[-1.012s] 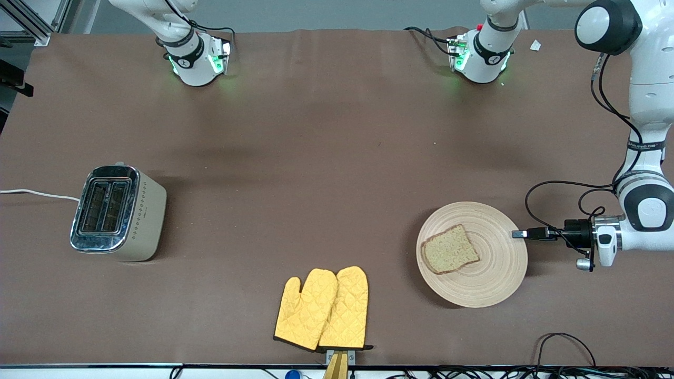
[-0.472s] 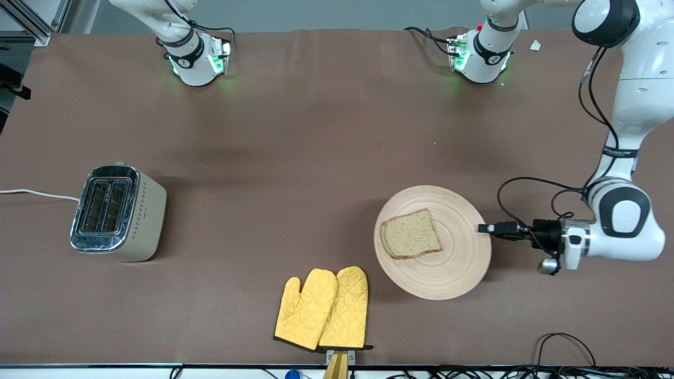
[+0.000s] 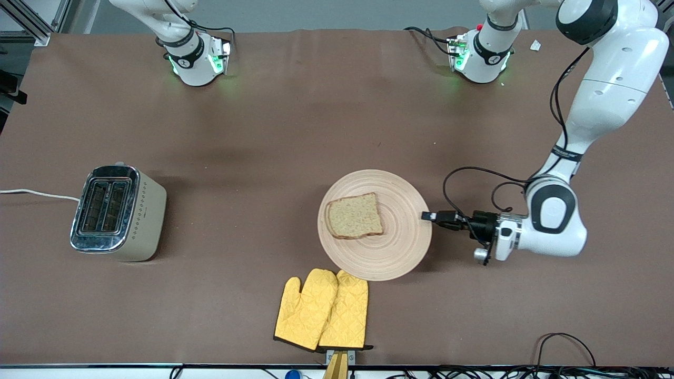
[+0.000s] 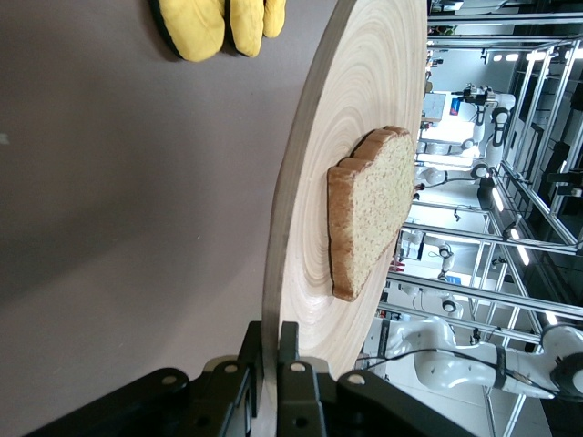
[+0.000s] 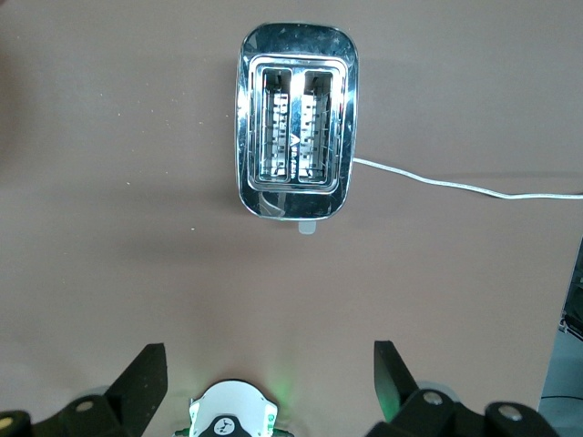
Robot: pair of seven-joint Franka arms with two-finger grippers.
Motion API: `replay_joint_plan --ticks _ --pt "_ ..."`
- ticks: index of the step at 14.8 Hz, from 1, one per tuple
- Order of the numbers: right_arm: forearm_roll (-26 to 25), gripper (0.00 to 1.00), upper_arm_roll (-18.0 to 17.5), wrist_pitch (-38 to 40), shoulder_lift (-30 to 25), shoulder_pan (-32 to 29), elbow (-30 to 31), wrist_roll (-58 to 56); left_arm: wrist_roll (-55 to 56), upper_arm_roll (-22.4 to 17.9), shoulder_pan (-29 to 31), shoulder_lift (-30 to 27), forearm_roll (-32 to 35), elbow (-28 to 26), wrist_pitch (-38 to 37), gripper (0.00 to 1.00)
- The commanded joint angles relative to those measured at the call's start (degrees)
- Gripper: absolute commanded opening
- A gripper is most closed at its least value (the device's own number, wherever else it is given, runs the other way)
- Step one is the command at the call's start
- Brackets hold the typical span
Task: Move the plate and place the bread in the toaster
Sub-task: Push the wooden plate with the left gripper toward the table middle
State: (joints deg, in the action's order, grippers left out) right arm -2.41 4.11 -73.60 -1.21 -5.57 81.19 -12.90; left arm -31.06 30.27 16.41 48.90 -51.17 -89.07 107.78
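Observation:
The pale wooden plate (image 3: 392, 252) is held up above the brown table near the middle, just farther from the front camera than the yellow mitts. The brown bread slice (image 3: 354, 216) lies flat on it. My left gripper (image 3: 427, 216) is shut on the plate's rim at the edge toward the left arm's end. In the left wrist view the gripper (image 4: 271, 339) pinches the rim of the plate (image 4: 364, 109) with the bread (image 4: 369, 209) on it. The cream toaster (image 3: 118, 213) stands toward the right arm's end, slots empty. My right gripper (image 5: 269, 382) is open and empty, high over the table with the toaster (image 5: 296, 137) in its view.
A pair of yellow oven mitts (image 3: 322, 310) lies near the front edge, its tips below the plate's rim; it also shows in the left wrist view (image 4: 219, 23). The toaster's white cord (image 3: 37, 193) runs off the table's end. Both arm bases stand along the back edge.
My left gripper has carried the plate with the bread on it toward the right arm's end and slightly farther from the front camera. It now overlaps the mitts in the front view. The bread turned slightly.

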Motion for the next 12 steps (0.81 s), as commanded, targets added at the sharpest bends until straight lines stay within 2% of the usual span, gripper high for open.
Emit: replay_joint_plan --ticks 1,4,10,12 --pt "-0.23 1.0 -0.51 -0.49 -1.52 -1.2 1.69 0.16 -0.32 4.87 1.0 -1.09 -2.26 -5.13 6.62 0.0" --pt "-0.14 1.0 -0.6 -1.28 -1.25 -1.38 2.3 0.25 -0.41 7.43 -1.1 -0.74 -3.22 -8.13 12.88 0.0" --pt "-0.06 1.0 -0.69 -0.93 -1.95 -1.46 2.3 0.33 -1.2 7.44 -6.64 0.14 -6.39 -10.69 19.39 0.0" --pt "1.6 1.0 -0.95 -1.54 -2.13 -0.94 4.66 1.64 -1.37 7.35 -8.84 0.49 -7.36 -10.86 20.97 0.0"
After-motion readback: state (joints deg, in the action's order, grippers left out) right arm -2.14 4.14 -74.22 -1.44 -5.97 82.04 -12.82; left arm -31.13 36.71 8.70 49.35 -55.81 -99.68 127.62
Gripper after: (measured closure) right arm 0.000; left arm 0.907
